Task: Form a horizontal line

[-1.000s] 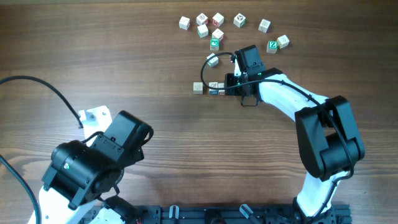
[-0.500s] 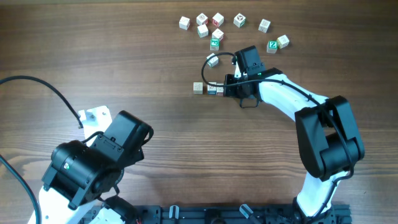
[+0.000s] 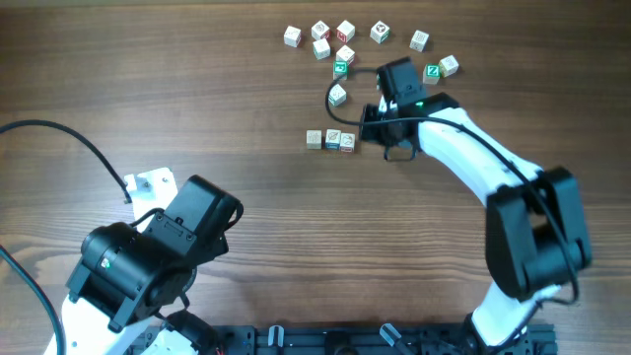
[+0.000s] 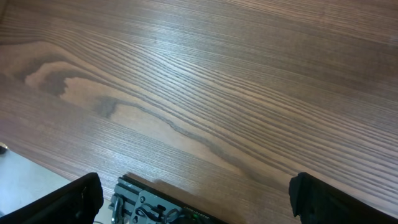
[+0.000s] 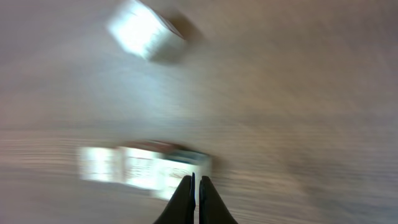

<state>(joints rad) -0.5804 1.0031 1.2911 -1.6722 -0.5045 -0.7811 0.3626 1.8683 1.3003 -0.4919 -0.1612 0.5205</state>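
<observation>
Your row (image 3: 332, 141) of three small pale cubes lies on the tabletop (image 3: 197, 89), right of centre and towards the far side. In the overhead view its long axis runs left to right, with the right end sitting a touch nearer to you than the left. The two right-hand cubes touch, and the left one stands just apart from them. You can see a blue edge on the middle cube and a red mark on the right one. The left cube looks almost plain. None of the prints on these cubes is large enough to read.

Your right gripper (image 5: 196, 194) has its fingers pressed together with nothing between them. In the right wrist view the tips point at the right end of the row, just beside it. That view is badly blurred, so you cannot tell whether they touch the cube. One loose cube (image 3: 337, 96) lies beyond the row, near the right arm.

The scattered cubes (image 3: 344, 54) lie further back, well apart from the row. Two carry green prints and some carry red. Most of their letters are too small to make out, but one green print reads as a Z.

Your left gripper (image 4: 198, 202) is spread wide over bare wood, and its dark fingertips (image 4: 73, 199) show at the bottom corners of the left wrist view. The left arm sits at the near left of the tabletop, far from the cubes.
</observation>
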